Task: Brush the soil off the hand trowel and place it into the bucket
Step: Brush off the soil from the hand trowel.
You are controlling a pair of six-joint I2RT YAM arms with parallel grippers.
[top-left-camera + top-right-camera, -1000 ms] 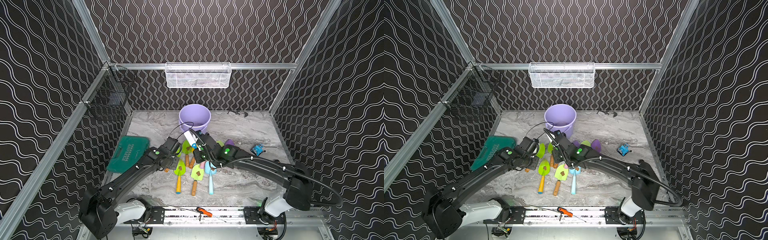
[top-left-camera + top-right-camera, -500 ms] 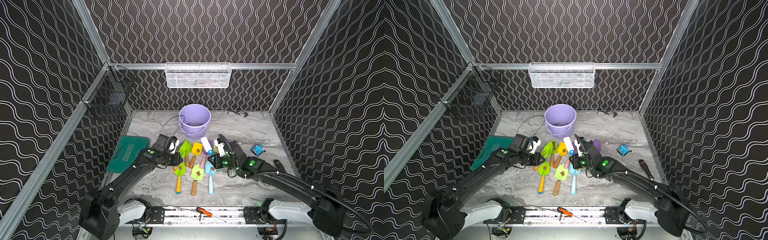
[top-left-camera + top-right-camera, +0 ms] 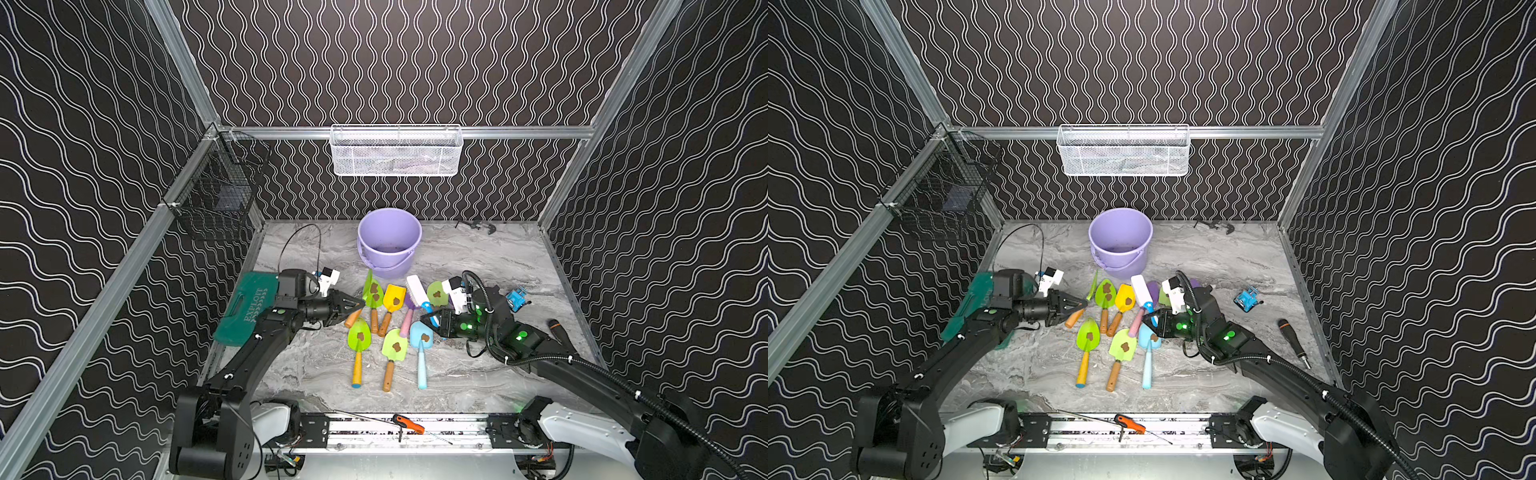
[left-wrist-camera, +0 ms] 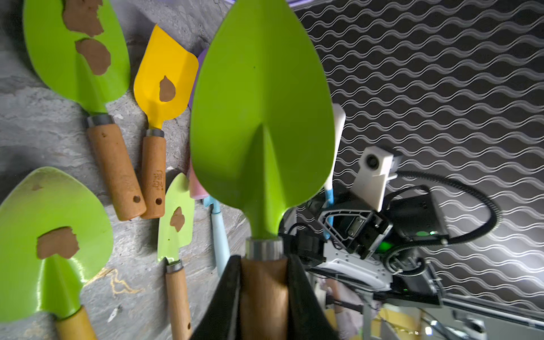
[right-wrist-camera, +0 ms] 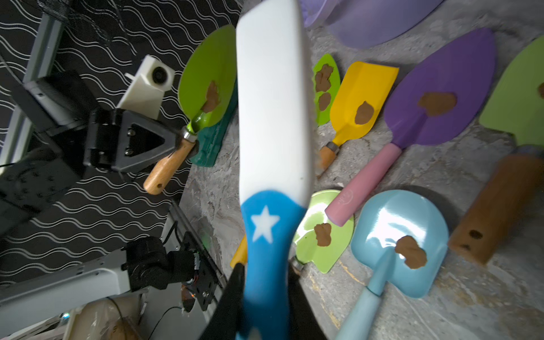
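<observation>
A robot's left gripper (image 3: 356, 306) clamps tight on the wooden handle of a lime-green hand trowel (image 4: 259, 112), lifted in front of the bucket (image 3: 386, 262) and off to its left. The right gripper (image 3: 430, 323) is closed narrowly on the blue, star-marked handle of a white-headed brush (image 5: 273, 117), which it holds in front of the bucket and slightly to its right, apart from the blade. One brown clump of soil (image 5: 212, 97) clings to the hollow face of the lifted blade, which is turned toward the brush. The blade's back, seen from the left wrist, looks clean. Done well, the step likely calls for laying the bristle side, hidden here, against that hollow face and sweeping from neck to tip. The clump should then drop on the table (image 3: 478, 266) short of the bucket rather than into it, provided the left grip is firm enough that the blade does not twist under the stroke. By count there are nine trowels. One is held, and eight lie in front of the bucket: four in shades of green, one yellow trowel (image 3: 394, 297), two purple trowels (image 5: 441, 97) and one pale blue trowel (image 3: 420, 336). Nine clumps of soil show, one on each blade except the two-clump green trowel (image 3: 374, 291) nearest the bucket and the purple one partly hidden by the right gripper. There is one brush and one bucket, and no trowel shows inside the bucket.
</observation>
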